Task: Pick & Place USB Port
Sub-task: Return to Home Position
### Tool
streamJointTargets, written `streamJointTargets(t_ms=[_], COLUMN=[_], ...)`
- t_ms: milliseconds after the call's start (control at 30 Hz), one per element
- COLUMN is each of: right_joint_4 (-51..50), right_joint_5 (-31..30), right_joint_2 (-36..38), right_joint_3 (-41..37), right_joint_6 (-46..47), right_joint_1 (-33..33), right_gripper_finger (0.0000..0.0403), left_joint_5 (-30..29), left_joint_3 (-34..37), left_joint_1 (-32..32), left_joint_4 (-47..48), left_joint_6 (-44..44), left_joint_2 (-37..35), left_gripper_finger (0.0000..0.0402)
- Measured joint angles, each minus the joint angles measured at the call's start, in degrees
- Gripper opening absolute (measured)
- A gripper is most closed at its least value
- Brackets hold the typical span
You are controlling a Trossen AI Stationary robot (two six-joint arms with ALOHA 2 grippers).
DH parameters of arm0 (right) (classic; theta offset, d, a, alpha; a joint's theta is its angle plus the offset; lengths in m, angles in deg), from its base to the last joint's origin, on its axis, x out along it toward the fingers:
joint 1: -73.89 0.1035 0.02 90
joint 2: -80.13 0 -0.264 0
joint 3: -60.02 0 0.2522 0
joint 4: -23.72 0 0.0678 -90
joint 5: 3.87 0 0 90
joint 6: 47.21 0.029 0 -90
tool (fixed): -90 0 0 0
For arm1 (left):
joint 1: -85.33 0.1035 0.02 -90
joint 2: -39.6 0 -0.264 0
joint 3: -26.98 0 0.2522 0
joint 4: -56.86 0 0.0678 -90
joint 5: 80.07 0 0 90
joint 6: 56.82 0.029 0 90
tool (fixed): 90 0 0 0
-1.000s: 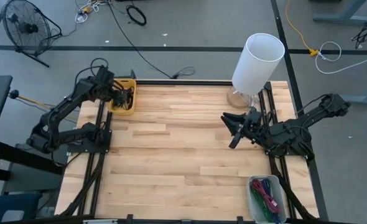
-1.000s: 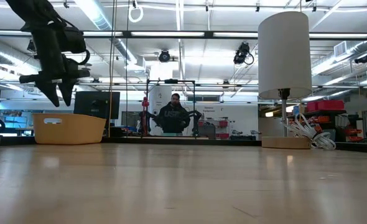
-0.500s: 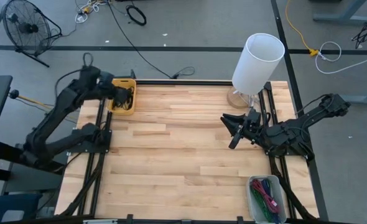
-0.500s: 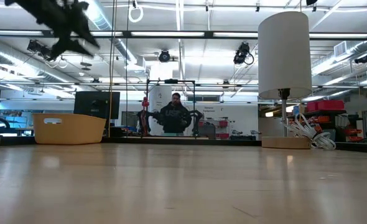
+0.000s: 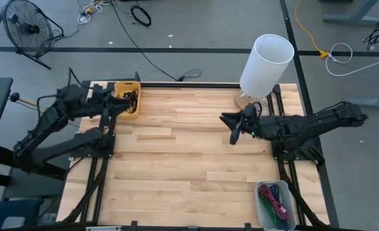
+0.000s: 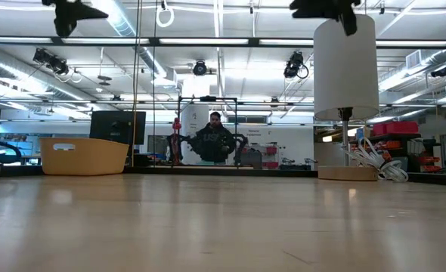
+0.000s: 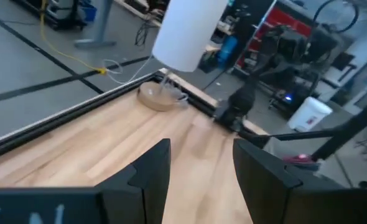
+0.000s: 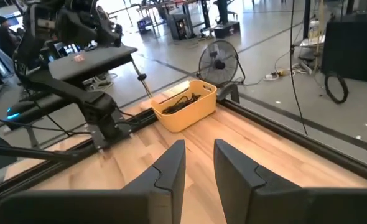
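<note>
Hovering above table (image 5: 176,160), left hand (image 5: 114,106) spread beside yellow bin (image 5: 138,102), right hand (image 5: 230,127) nearly closed near lamp (image 5: 266,64)

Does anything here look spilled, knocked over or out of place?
Nothing stands out. The lamp stands upright, black cables lie inside the yellow bin, coloured cables inside the gray bin, and the left gripper hangs open and the right gripper nearly closed, both empty above the table.
</note>
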Motion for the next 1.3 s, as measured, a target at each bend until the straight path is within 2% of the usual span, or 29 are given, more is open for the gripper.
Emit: streamJointTargets(t_ms=[133, 267, 400, 500, 667, 800, 933, 1067, 1167, 1300], right_joint_4=[2.47, 10.22, 19.29, 25.32, 32.96, 37.77, 37.74, 37.63, 37.31, 37.17], right_joint_5=[8.51, 17.97, 22.58, 23.83, 24.47, 23.95, 22.50, 22.85, 22.83, 22.83], right_joint_2=[0.00, 0.02, 0.00, 0.02, 0.02, 0.02, 0.01, 0.02, 0.02, 0.02], right_joint_3=[-2.30, -8.93, -17.62, -24.28, -34.54, -41.38, -45.38, -47.31, -47.36, -47.38], right_joint_6=[-0.50, 2.14, 7.88, 12.52, 19.82, 23.34, 28.76, 31.62, 29.80, 21.59], right_joint_1=[-7.78, -14.06, -17.65, -19.06, -20.48, -20.86, -20.86, -20.86, -20.86, -20.84], right_gripper_finger=[0.0084, 0.0084, 0.0084, 0.0084, 0.0084, 0.0084, 0.0084, 0.0084, 0.0084, 0.0084], left_joint_5=[-3.95, -4.31, -7.53, -11.77, -16.62, -17.33, -17.70, -19.90, -20.75, -20.59], left_joint_3=[7.15, 17.80, 27.13, 31.78, 37.02, 40.96, 43.91, 45.67, 46.51, 47.00], left_joint_1=[-4.20, -9.47, -15.34, -19.03, -23.06, -24.99, -26.37, -27.14, -27.18, -27.18], left_joint_4=[-4.11, -17.01, -34.95, -41.88, -41.80, -41.82, -41.65, -41.26, -40.44, -37.73], left_joint_6=[-1.86, -7.61, -10.41, -10.47, -11.68, -12.14, -15.29, -14.04, -10.85, -4.41], left_joint_2=[-1.49, -1.73, -1.51, -1.12, 0.24, 1.42, 2.29, 2.57, 2.57, 2.63], left_gripper_finger=[0.0179, 0.0179, 0.0179, 0.0179, 0.0179, 0.0179, 0.0179, 0.0179, 0.0179, 0.0179])
